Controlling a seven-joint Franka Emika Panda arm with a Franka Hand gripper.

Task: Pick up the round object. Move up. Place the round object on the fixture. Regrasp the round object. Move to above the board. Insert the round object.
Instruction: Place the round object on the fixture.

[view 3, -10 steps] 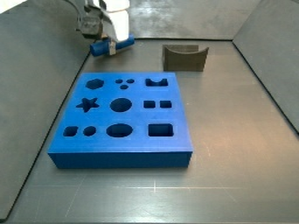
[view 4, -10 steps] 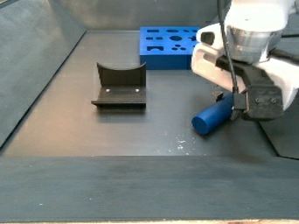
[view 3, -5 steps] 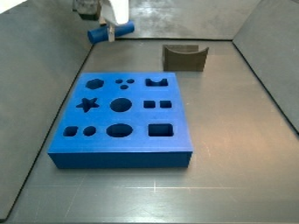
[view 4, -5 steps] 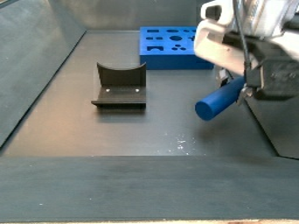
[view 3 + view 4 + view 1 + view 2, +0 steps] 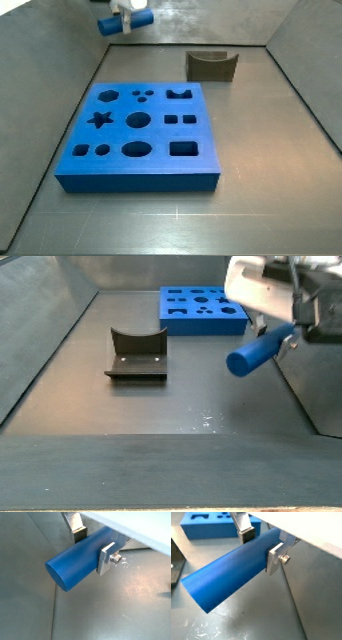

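The round object, a smooth blue cylinder point(image 5: 75, 563) point(image 5: 224, 577), is lifted off the floor, and my gripper point(image 5: 93, 545) point(image 5: 263, 544) is shut on it near its middle. Both side views show the cylinder point(image 5: 253, 355) point(image 5: 110, 24) hanging tilted in the air under the gripper point(image 5: 286, 332) point(image 5: 124, 17), well above the floor. The blue board point(image 5: 140, 130) point(image 5: 203, 310) with its shaped holes lies flat on the floor. Apart from it stands the dark fixture point(image 5: 211, 66) point(image 5: 136, 354) with its curved notch, and nothing rests in it.
Grey walls enclose the floor on all sides. In a wrist view, a corner of the board point(image 5: 204, 524) lies beyond the cylinder and a dark edge of the fixture point(image 5: 174, 564) shows at the frame border.
The gripper has risen with the cylinder, which lay near the floor a second ago and now hangs well above it. Board and fixture have not moved.
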